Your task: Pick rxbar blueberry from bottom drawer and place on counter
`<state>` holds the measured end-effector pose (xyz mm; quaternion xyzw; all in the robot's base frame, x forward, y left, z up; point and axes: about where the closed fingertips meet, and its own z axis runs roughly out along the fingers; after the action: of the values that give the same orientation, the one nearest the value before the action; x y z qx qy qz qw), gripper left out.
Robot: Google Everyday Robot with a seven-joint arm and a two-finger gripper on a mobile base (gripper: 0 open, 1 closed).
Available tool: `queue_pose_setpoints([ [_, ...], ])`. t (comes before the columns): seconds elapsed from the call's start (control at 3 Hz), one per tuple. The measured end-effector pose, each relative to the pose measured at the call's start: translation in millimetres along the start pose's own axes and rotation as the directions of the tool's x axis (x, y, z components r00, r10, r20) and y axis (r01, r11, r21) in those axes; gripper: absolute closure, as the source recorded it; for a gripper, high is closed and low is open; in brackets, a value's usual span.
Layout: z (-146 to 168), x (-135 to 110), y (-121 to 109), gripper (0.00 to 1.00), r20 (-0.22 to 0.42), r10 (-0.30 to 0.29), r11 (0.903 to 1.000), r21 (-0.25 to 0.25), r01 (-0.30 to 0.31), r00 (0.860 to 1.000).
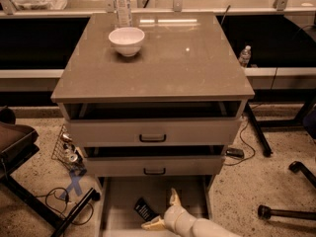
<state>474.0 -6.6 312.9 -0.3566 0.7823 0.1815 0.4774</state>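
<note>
The rxbar blueberry (144,209), a small dark flat bar, lies on the pale floor of the open bottom drawer (121,199), left of centre. My gripper (162,211) is low in the drawer, just right of the bar, with its pale fingers spread: one finger (173,197) points up and back, the other points left at the drawer's front. It holds nothing. The grey-brown counter (173,63) tops the cabinet above.
A white bowl (127,40) and a water bottle (122,4) stand at the counter's back left. The two upper drawers (153,131) stick out slightly over the bottom one. A dark chair base (29,181) is at left, another chair's legs (286,211) at right.
</note>
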Motion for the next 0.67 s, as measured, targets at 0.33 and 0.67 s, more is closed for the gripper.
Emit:
queue_pose_setpoints([
  [0.33,62.8,40.9,0.1,0.00,-0.053,0.011,0.9999,0.009,-0.011,0.999],
  [0.67,62.8,40.9,0.2,0.00,-0.053,0.011,0.9999,0.009,-0.011,0.999],
])
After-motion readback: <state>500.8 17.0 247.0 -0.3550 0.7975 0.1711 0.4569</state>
